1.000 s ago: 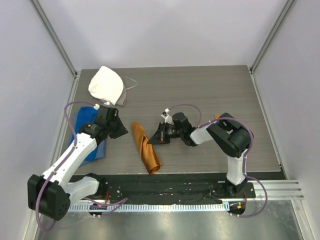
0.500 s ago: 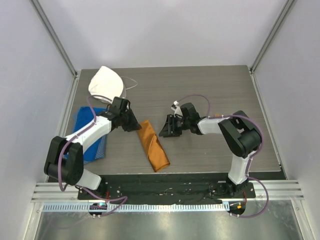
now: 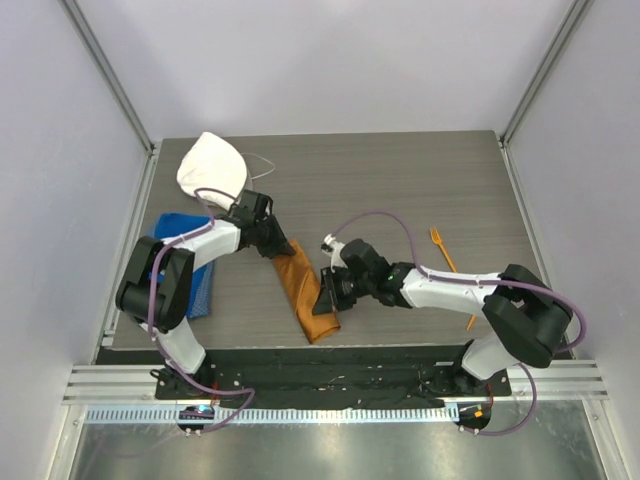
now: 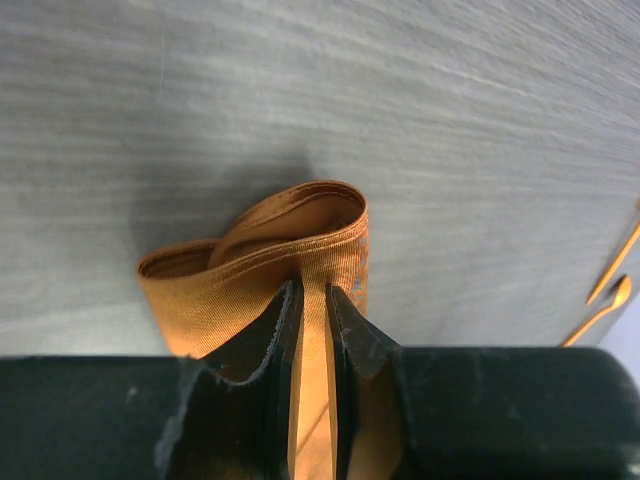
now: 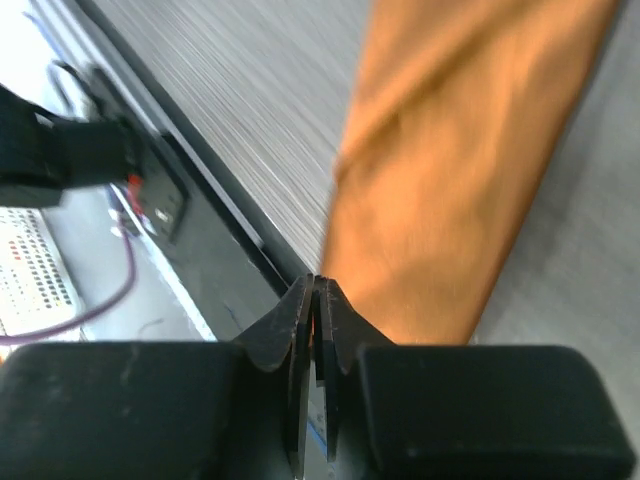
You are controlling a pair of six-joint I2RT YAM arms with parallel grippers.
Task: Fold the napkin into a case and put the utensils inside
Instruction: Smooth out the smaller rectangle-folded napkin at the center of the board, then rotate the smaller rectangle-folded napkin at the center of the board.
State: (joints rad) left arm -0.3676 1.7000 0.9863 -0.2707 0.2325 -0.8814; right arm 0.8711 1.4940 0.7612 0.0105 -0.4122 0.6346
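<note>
- Rust-orange napkin point(image 3: 305, 295), folded into a narrow layered strip, lies slantwise on the grey table point(image 3: 400, 180) between the two arms, with its far end towards the left and its near end close to the table's front edge.
- At the far end the left gripper point(image 3: 277, 242) is clamped on the cloth. In the left wrist view its fingers point(image 4: 285, 330) pinch one upright layer, and the rest of the fabric loops in front of them.
- Beside the near end sits the right gripper point(image 3: 325, 292), its jaws pressed together at the strip's edge. The right wrist view is blurred, so I cannot tell whether any cloth is caught between them.
- An orange fork point(image 3: 441, 248) lies well apart, to the right.
- A spoon point(image 4: 600, 315) shows at the edge of the left wrist view.
- A blue towel point(image 3: 200, 290) lies under the left arm.
- A white cloth cap point(image 3: 213, 170) sits at the far left corner.
</note>
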